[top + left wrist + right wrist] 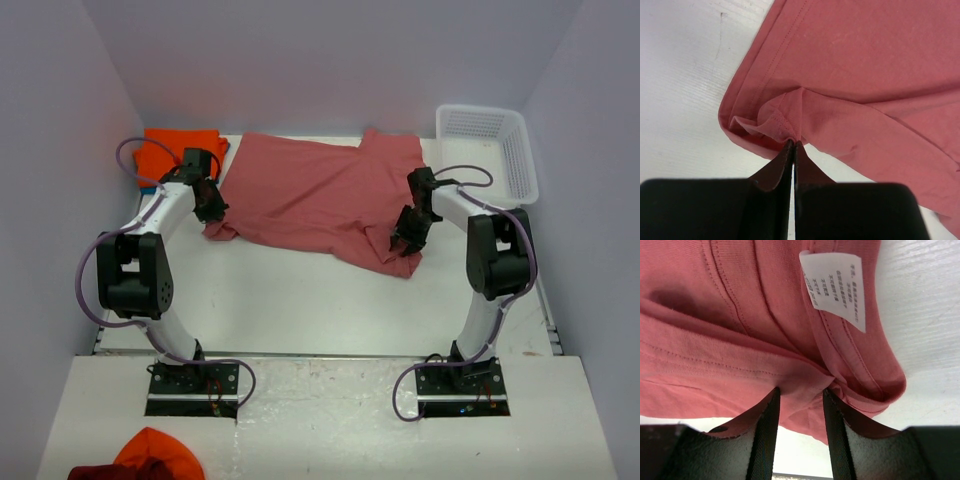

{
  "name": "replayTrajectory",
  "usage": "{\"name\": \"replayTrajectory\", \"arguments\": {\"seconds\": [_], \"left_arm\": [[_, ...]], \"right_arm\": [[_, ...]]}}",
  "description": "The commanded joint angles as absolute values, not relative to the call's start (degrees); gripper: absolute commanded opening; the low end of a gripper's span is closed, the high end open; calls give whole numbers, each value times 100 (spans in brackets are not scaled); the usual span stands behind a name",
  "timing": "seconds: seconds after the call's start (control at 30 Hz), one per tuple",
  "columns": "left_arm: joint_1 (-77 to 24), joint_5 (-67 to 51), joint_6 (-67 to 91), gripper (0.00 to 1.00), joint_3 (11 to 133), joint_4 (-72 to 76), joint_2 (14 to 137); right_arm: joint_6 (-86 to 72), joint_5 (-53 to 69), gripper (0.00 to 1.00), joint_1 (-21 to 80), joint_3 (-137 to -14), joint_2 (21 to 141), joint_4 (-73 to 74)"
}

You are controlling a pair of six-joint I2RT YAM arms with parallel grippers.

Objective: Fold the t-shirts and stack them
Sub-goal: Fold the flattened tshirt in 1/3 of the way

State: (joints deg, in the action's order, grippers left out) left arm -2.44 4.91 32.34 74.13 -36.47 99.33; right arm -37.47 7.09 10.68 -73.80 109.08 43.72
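Note:
A dusty salmon-red t-shirt [320,195] lies spread across the back middle of the table. My left gripper [210,210] is shut on a bunched fold at its left near corner [777,120], fingertips together [793,142]. At the shirt's right near corner, my right gripper [405,240] has its jaws apart, with a fold of the shirt's edge [800,380] between the fingertips [800,390]. The white tag [834,287] shows just beyond them. A bright orange t-shirt [175,150] lies folded at the back left, with a teal-blue edge [225,148] peeking from beneath it.
A white plastic lattice basket [520,170] stands at the back right corner. Grey walls close in the table on three sides. Orange and dark red cloth [150,455] lies off the table at the bottom left, near the left arm's base.

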Motion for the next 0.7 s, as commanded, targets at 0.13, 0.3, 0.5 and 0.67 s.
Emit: {"name": "replayTrajectory", "arguments": {"seconds": [0.13, 0.3, 0.5, 0.67], "left_arm": [[-343, 317, 3287, 0, 7357, -3472, 9826], [-360, 281, 3278, 0, 7278, -3393, 9905], [-404, 264, 3243, 0, 7251, -3366, 10002], [-422, 281, 3243, 0, 7260, -3357, 9976]], "right_arm": [[-3656, 861, 38, 1169, -8050, 11329, 4948], [-3656, 721, 28, 1178, -8165, 11408, 4949], [-3814, 563, 17, 1230, -7928, 11206, 4729], [-3885, 527, 28, 1266, -7796, 11127, 4667]]}}
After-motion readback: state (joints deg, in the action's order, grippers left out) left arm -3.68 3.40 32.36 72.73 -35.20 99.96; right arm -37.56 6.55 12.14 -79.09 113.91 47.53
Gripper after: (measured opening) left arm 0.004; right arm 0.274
